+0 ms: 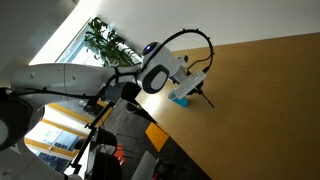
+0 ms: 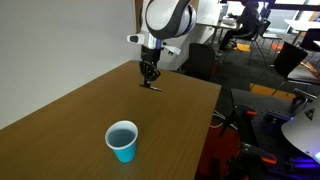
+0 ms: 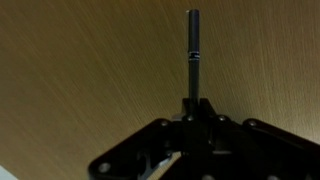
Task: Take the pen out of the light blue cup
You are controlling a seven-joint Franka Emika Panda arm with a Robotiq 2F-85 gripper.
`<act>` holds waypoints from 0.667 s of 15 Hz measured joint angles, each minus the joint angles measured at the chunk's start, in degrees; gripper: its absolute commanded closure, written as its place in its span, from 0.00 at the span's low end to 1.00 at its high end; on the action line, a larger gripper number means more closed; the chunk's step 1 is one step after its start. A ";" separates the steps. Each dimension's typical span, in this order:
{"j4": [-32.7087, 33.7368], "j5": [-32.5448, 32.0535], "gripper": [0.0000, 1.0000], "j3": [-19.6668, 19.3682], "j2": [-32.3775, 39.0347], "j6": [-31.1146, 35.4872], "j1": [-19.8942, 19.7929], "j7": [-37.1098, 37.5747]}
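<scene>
Currently, the gripper is closed narrowly on the pen, which projects toward 12 o'clock from the jaws in the wrist view and sits well above the wooden table near its far edge. The light blue cup stands upright on the table, well apart from the gripper at about 7 o'clock from it. Its interior shows only the darker blue inner surface; the pen is outside it.
</scene>
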 measured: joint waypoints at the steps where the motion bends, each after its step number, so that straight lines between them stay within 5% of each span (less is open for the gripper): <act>1: 0.80 -0.34 0.97 0.12 1.03 -0.24 -0.19 0.54; 7: 5.64 -2.24 0.97 1.12 6.83 -1.79 -1.07 3.79; 8: 6.30 -2.38 0.89 1.39 7.52 -1.88 -1.24 4.24; 9: 6.92 -2.49 0.64 1.58 8.14 -2.00 -1.35 4.38; 10: 7.51 -2.53 0.63 1.75 8.70 -2.14 -1.45 4.42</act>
